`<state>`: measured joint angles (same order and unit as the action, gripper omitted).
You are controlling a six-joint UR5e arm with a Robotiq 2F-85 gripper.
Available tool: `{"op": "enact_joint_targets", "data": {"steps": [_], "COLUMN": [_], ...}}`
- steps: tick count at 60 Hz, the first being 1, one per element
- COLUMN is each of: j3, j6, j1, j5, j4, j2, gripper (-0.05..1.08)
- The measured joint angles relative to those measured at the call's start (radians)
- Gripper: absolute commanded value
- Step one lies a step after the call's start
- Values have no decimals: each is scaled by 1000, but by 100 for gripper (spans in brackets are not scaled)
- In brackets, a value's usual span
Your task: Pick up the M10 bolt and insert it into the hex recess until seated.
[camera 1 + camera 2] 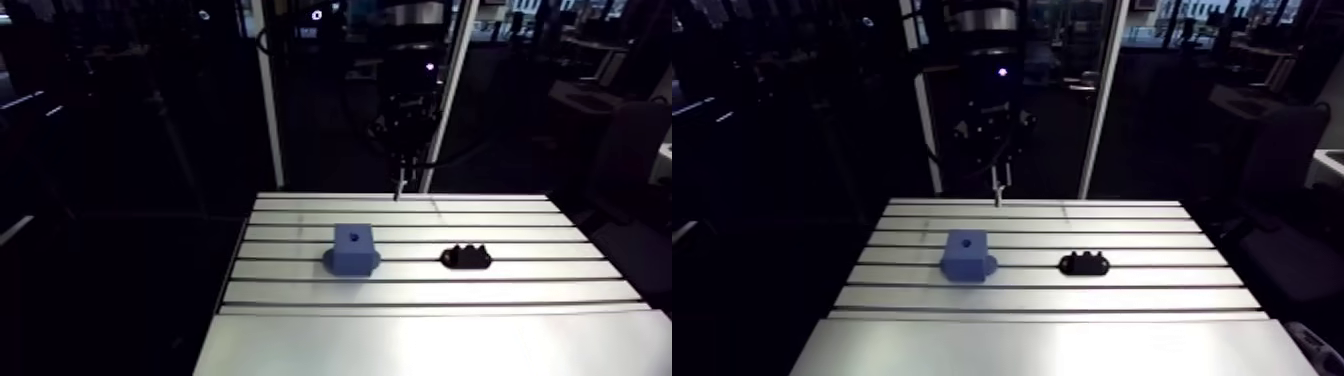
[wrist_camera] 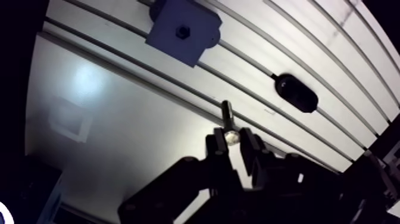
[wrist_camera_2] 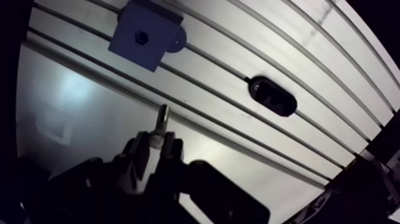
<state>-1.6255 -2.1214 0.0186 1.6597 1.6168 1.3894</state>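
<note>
My gripper [image 2: 232, 142] is shut on the M10 bolt [image 2: 228, 116], which sticks out from between the fingertips with its shank pointing down at the table. In the arm view the gripper [image 1: 399, 170] hangs above the far edge of the table with the bolt [image 1: 398, 186] below it. The blue block [image 1: 354, 250] with the hex recess [image 2: 182, 29] in its top face sits near the middle of the table, well ahead of the gripper in the wrist view.
A black holder [image 1: 467, 258] lies on the slotted aluminium table [image 1: 420, 330], to the right of the blue block. The same black holder [image 2: 296, 92] shows in the wrist view, beside the block and ahead of the gripper.
</note>
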Motion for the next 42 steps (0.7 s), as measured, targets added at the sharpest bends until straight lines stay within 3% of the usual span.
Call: {"op": "enact_joint_targets", "data": {"steps": [17,42], "j3": [56,77], "j6": [39,53], "j1": [-58,-100], "j5": [10,17], "j4": [0,0], "j2": [-68,-109], "gripper": [105,105]}}
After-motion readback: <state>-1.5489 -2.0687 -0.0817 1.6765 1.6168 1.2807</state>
